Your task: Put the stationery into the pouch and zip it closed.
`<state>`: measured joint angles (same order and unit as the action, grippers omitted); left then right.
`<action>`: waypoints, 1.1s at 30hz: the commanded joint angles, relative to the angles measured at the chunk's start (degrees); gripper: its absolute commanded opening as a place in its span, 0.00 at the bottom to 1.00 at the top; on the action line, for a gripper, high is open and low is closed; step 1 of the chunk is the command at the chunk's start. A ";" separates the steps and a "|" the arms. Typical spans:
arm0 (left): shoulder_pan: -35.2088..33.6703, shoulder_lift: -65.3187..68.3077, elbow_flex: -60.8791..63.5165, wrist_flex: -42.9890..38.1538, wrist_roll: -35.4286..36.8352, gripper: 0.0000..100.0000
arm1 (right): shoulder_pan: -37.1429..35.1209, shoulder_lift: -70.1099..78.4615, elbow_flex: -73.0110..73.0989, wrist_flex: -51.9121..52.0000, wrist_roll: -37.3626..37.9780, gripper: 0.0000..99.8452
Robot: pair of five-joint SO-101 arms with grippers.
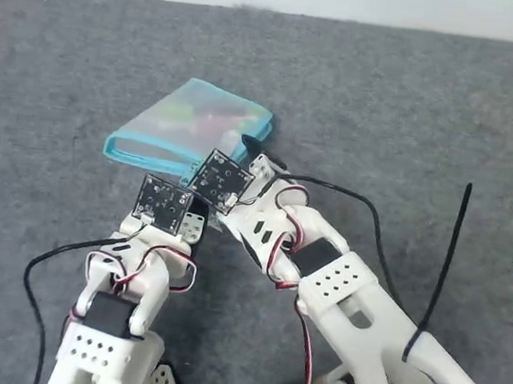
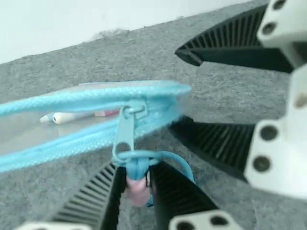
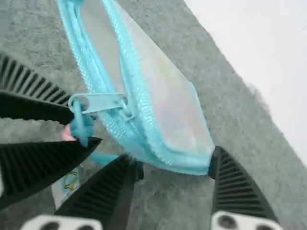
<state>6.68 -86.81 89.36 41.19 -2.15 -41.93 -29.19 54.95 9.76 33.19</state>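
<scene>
The pouch (image 1: 195, 121) lies flat on the fuzzy grey worktop (image 1: 412, 107). It is a see-through plastic bag with a soft blue cloth zip along one edge. That edge runs side to side and faces the arms. A white pen (image 2: 72, 116) lies inside, along the zip. The left pincer (image 2: 136, 167) is black and ridged, and it is clenched on the blue cord (image 2: 165, 158) tied to the zip tab (image 2: 124, 136). The right pincer (image 3: 173, 162) is released, with one finger on each side of the pouch's corner.

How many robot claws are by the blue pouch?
2. The left gripper pinches the zipper pull; the right gripper sits around the pouch's corner.
</scene>
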 commanded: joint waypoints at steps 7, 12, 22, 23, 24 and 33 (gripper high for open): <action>0.00 1.23 -3.74 0.35 -0.26 0.01 | -3.21 -2.15 0.00 -4.70 5.01 0.01; 0.00 1.23 -3.74 0.35 -0.26 0.01 | -1.27 -2.07 -0.97 2.68 4.48 0.01; -0.35 0.88 -4.00 1.14 -0.09 0.01 | 14.02 -1.63 -4.13 16.48 -3.78 0.01; -0.35 0.88 -4.09 1.41 -0.09 0.01 | 15.34 -1.10 -4.04 16.75 -3.78 0.01; -0.35 0.88 -4.09 1.58 -0.09 0.01 | 16.48 -0.40 -3.78 16.84 -3.60 0.01; -0.35 0.88 -4.09 1.49 -0.09 0.01 | 13.23 0.84 -3.78 16.66 -1.49 0.01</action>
<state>6.68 -86.02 89.45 42.59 -1.98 -24.44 -25.05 52.84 26.20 30.73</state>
